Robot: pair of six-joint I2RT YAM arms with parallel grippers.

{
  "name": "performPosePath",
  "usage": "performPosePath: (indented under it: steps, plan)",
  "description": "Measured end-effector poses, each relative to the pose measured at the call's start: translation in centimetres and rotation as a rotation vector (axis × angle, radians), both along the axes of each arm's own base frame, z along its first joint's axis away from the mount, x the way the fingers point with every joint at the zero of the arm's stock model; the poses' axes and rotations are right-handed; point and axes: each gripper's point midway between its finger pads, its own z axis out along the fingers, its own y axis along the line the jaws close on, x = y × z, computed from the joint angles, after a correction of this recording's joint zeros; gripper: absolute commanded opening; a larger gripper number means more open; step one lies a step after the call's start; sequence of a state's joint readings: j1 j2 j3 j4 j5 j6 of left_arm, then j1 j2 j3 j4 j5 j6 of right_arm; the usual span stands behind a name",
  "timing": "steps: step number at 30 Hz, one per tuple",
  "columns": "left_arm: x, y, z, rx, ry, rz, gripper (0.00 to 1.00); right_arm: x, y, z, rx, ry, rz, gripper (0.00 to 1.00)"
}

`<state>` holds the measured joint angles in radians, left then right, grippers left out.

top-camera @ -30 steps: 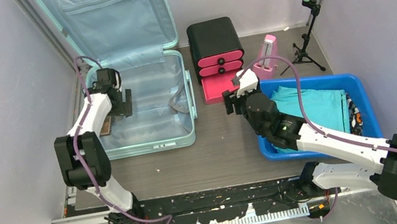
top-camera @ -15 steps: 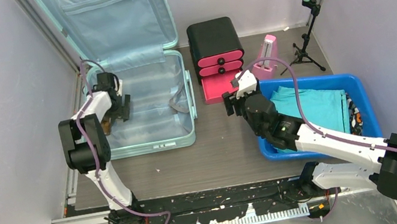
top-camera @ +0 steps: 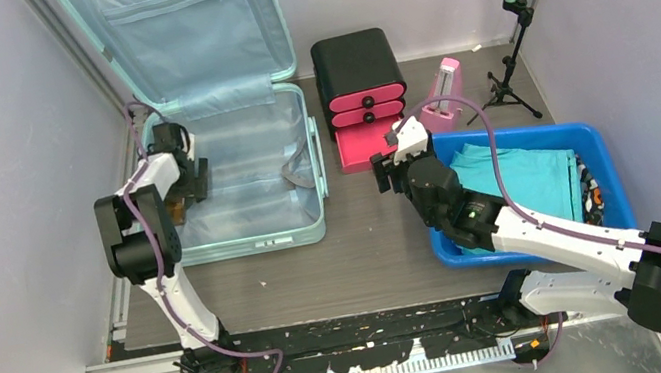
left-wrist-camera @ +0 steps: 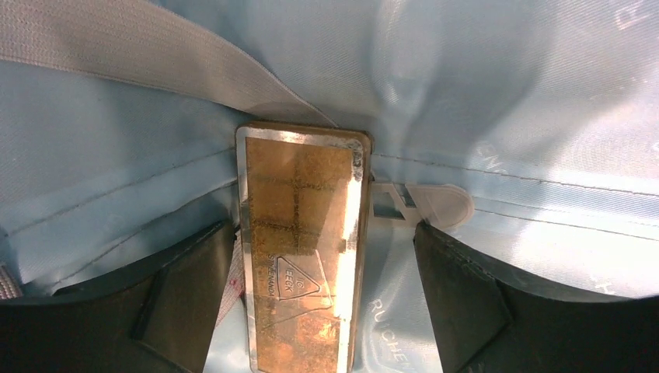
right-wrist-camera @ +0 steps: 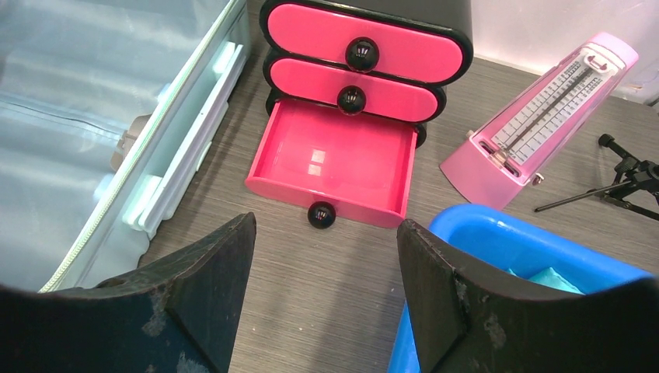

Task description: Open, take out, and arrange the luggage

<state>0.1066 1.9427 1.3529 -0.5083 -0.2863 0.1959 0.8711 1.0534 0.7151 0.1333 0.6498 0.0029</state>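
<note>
The luggage (top-camera: 255,245) lies open on the table, a mint-green shell with its lid (top-camera: 179,29) leaning on the back wall. My left gripper (top-camera: 194,181) reaches down inside it at the left wall. In the left wrist view the gripper (left-wrist-camera: 324,233) stands open over a flat golden-brown packet (left-wrist-camera: 301,241) lying on the blue lining. The packet sits near the left finger (left-wrist-camera: 186,295), with a clear gap to the right finger (left-wrist-camera: 466,287). My right gripper (top-camera: 387,172) hovers open and empty above the table, right of the luggage.
A black box (top-camera: 359,75) with pink drawers stands behind the right gripper, its bottom drawer (right-wrist-camera: 334,159) pulled out. A pink metronome (right-wrist-camera: 536,116) and a tripod stand (top-camera: 509,65) are at the back right. A blue tub (top-camera: 593,143) holds teal cloth (top-camera: 517,175). A grey strap (left-wrist-camera: 140,54) and buckle (left-wrist-camera: 423,203) lie beside the packet.
My left arm has folded in and carried its gripper back and left, down toward the luggage's left wall. The right arm has not moved.
</note>
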Motion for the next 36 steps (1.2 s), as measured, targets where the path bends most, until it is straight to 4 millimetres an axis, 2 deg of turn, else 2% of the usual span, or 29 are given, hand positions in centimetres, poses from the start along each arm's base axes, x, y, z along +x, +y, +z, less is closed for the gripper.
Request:
performPosePath:
  steps: [6,16,20,22,28,32,36]
  plan:
    - [0.3,-0.6,-0.1,-0.043,0.005,-0.015,0.82,0.0,-0.1,0.0,0.000,-0.001,-0.004,0.72]
    - [0.4,-4.6,-0.8,-0.236,0.001,-0.081,0.80,0.0,-0.1,0.0,0.000,-0.002,-0.007,0.72]
    - [0.3,-5.9,-0.8,-0.252,0.005,-0.107,0.78,0.0,-0.1,0.0,0.000,-0.002,-0.007,0.72]
    - [0.4,-6.1,-0.8,-0.252,0.005,-0.111,0.74,0.0,-0.1,0.0,0.000,-0.002,-0.007,0.72]
    - [0.3,-6.3,-0.8,-0.256,0.007,-0.100,0.53,0.0,-0.1,0.0,0.000,-0.002,-0.007,0.72]
    - [-0.2,-6.2,-0.2,-0.244,0.014,-0.087,0.44,0.0,0.1,0.0,0.013,0.002,-0.002,0.72]
    - [-0.4,-6.7,1.4,-0.246,-0.010,-0.088,0.40,-0.1,0.6,0.1,0.045,0.008,0.019,0.72]
